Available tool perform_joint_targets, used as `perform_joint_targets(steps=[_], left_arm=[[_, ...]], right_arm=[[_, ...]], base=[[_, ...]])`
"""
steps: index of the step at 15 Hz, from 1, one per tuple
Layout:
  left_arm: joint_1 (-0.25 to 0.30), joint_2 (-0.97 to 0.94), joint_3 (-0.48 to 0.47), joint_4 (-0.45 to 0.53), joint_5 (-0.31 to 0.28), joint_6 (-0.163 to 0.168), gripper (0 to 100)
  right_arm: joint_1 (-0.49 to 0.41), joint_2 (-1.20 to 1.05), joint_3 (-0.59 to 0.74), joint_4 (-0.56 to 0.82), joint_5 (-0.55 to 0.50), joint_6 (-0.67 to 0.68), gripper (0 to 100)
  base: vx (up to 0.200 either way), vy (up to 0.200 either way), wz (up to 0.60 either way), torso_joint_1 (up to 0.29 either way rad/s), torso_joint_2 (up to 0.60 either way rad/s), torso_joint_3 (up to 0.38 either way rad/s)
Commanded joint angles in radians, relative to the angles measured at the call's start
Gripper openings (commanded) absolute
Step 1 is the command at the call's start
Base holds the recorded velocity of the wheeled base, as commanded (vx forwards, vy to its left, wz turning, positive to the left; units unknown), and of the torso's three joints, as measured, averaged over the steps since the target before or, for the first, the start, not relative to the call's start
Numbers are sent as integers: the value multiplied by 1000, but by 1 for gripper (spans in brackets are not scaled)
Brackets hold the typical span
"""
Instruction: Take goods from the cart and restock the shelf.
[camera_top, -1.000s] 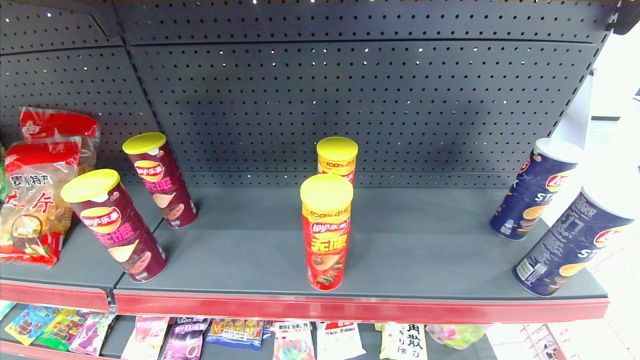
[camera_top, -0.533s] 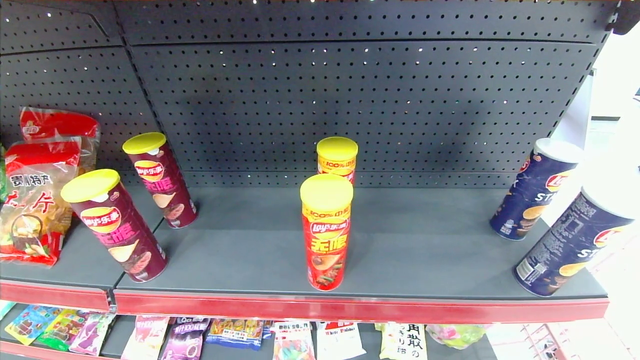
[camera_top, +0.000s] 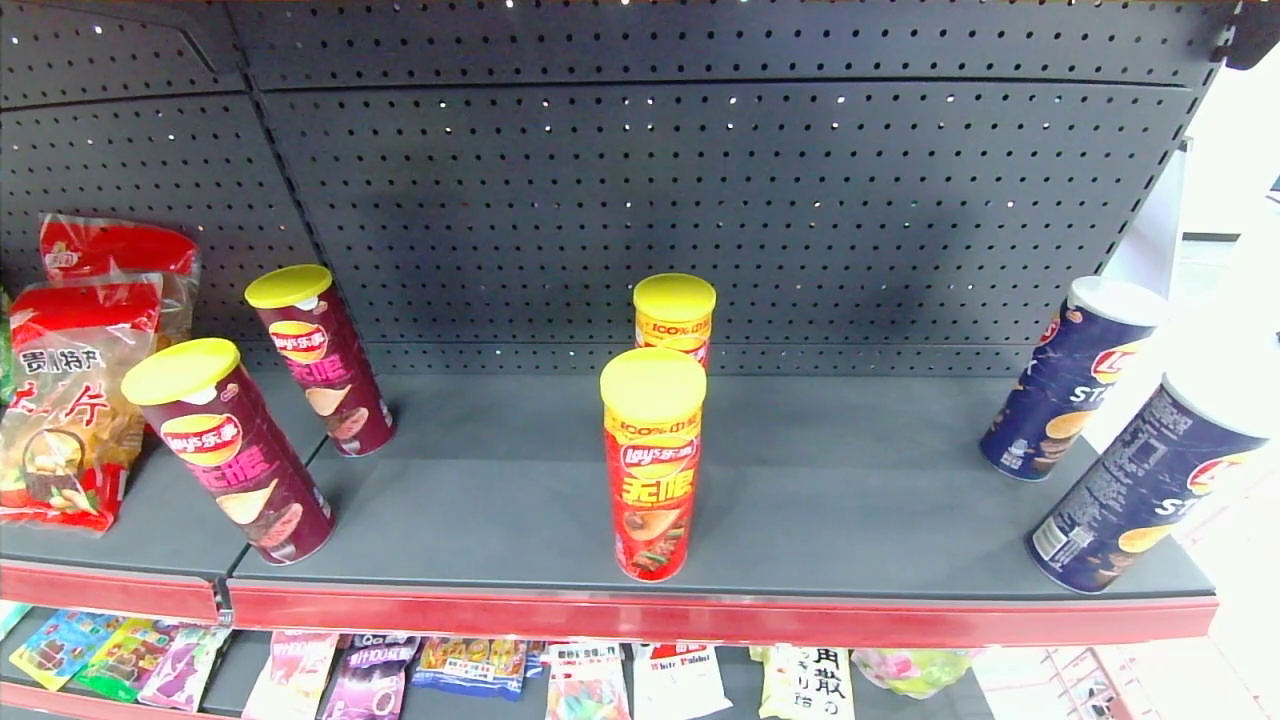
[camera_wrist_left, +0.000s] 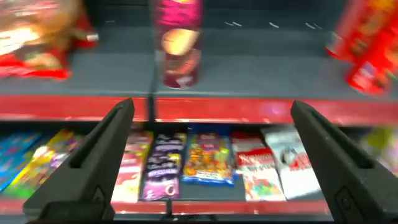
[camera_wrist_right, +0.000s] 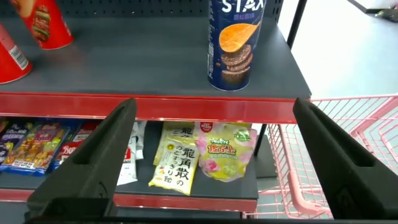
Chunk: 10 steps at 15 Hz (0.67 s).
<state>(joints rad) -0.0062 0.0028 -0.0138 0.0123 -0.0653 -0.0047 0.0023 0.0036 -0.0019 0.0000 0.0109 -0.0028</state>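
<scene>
Dark shelf (camera_top: 850, 500) | red-label can (camera_top: 652, 480) centre-front | L gripper (camera_wrist_left: 211, 104), R gripper (camera_wrist_right: 214, 102) spread

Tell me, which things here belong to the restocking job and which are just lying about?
Part of the job: shelf, cart, maroon cans, red cans, blue cans, left gripper and right gripper, both open and empty.

Just lying about: snack bags at the shelf's left end, packets one level down.

shelf (camera_top: 850, 500) | chip cans (camera_top: 652, 470) — six upright (maroon, red, navy pairs) | cart (camera_wrist_right: 357, 98) — pink wire
</scene>
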Motion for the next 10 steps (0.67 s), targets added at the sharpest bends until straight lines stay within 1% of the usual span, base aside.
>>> perform_joint_targets(steps=[1, 2, 3, 10], left_arm=[[0, -1, 12, -3, -4, -3, 100], [0, -3, 12, -3, 1, 0, 100], [0, -1, 14, -5, 68, -8, 100], [0, -1, 14, -5, 71, 0, 100]], right_arm=[[1, -4, 0, -2, 0, 3, 100], [1, -4, 0, 0, 0, 3, 100], [1, -4, 0, 0, -3, -2, 100], [1, -4, 0, 0, -5, 0, 100]], base=[[0, 0, 0, 0, 0, 0], [0, 0, 0, 0, 0, 0], [0, 0, 0, 0, 0, 0], [0, 0, 0, 0, 0, 0]])
